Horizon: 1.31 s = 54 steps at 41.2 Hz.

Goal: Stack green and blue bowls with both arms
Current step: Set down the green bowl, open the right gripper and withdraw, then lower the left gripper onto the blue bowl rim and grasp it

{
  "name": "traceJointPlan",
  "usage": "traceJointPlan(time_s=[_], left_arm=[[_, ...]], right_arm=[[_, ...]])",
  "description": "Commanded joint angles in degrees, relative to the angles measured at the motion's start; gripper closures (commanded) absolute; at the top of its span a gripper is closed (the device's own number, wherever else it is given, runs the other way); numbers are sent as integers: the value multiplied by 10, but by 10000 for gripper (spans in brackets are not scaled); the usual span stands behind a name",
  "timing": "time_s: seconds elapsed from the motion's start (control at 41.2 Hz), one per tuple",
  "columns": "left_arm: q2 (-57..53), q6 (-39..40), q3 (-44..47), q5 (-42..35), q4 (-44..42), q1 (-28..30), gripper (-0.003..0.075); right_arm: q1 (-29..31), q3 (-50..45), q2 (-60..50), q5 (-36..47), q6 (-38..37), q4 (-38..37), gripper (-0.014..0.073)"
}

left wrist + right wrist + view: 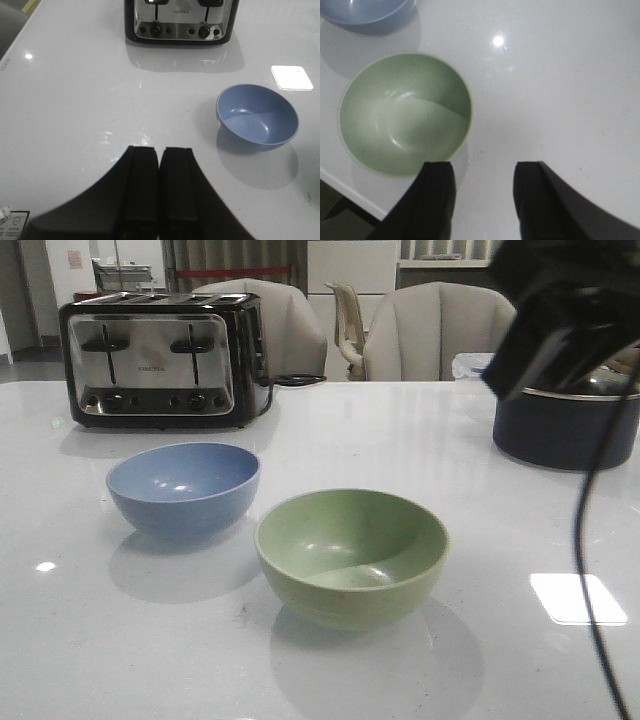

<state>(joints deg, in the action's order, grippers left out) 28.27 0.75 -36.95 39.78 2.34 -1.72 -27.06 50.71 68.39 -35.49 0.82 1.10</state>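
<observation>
Left claw (160, 187) nearly shut, right claw (485, 192) spread above the white tabletop (420, 440).
The matte pale-green round bowl (351, 555) sits just beside the dusty-blue round bowl (183, 487), apart, both upright.

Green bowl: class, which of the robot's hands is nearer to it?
Right. The right hand hovers open well above the table, the green bowl in its view. The left hand, nearly shut, shows only the blue bowl and toaster in its view.
</observation>
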Motion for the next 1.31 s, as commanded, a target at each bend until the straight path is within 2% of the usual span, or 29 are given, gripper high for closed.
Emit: traceJointPlan(time_s=[0.0, 0.097, 0.242, 0.412, 0.509, 0.679, 0.752, 1.285], left_arm=[[14, 7, -17, -42, 7, 1, 619], [29, 6, -17, -47, 7, -17, 619], [73, -3, -21, -55, 2, -81, 618], [148, -7, -38, -72, -1, -139, 602], [204, -7, -63, -81, -2, -152, 500], [317, -7, -120, -82, 5, -153, 181], [365, -7, -146, -84, 6, -153, 115], [726, -7, -370, -83, 6, -153, 114]], right_arm=[[-1, -31, -80, 23, 7, -14, 184], [-1, -77, -149, 19, 7, -14, 184], [-1, -130, -235, 12, 6, -14, 184], [-1, -147, -290, -13, 6, -14, 184], [-1, -148, -298, -16, 6, -14, 184], [-1, -148, -297, -16, 6, -14, 184], [-1, -148, -297, -16, 6, -14, 184], [-1, -148, -297, -16, 6, -14, 184]])
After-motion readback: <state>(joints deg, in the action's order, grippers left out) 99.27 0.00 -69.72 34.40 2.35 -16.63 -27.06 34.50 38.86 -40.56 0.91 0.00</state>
